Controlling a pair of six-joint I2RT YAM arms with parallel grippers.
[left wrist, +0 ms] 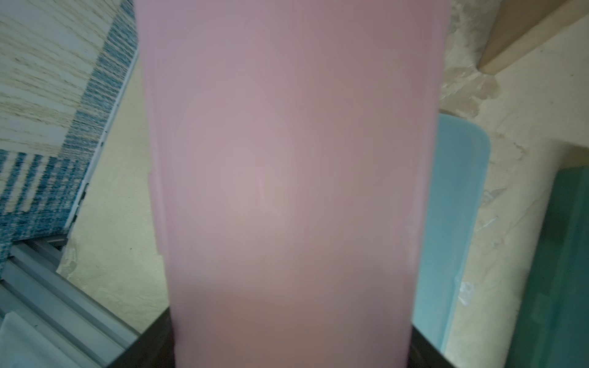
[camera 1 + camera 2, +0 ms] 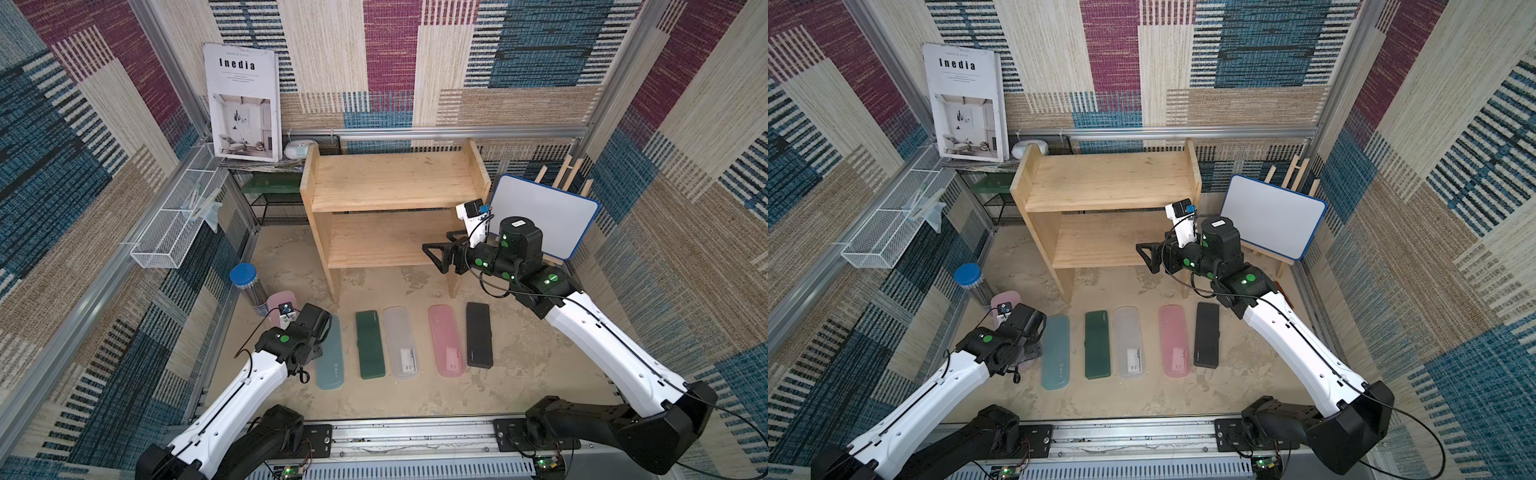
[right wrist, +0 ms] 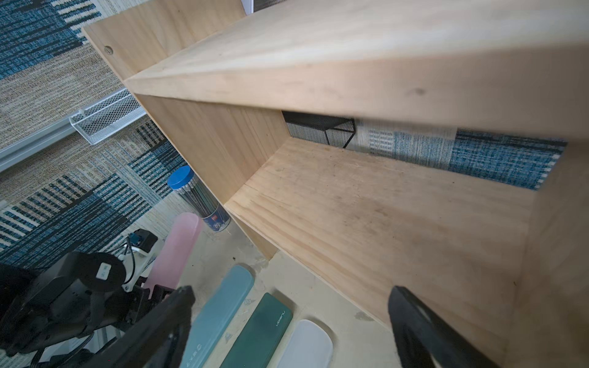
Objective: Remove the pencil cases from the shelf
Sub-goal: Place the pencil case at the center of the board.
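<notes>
Both boards of the shelf (image 2: 395,183) are bare, nothing left to pull. Five cases lie in a row on the tabletop (image 2: 540,374), lower middle of both top views: light blue case (image 2: 332,365), dark green case (image 2: 370,345), frosted clear case (image 2: 401,343), pink case (image 2: 445,340), black case (image 2: 479,334). The sixth, the held pink case (image 1: 293,159), is clamped in my left tool (image 2: 311,351) at lower left. My right tool (image 2: 436,255) has its jaws wide apart and empty, in front of the lower board's right end.

Risks, my read: the held case's far end is close to the blue-capped tube (image 2: 245,282), so a forward push while setting down could tip it. The case runs just beside the light blue case, so a drop could land on that edge. A careless swing of the right tool would bump the shelf's side panel.

The left wrist view shows black jaws flanking the case, which the wrist hides in the top views. The right wrist view shows the lower board bare to the back. Whether the held case touches the tabletop, I cannot tell.
</notes>
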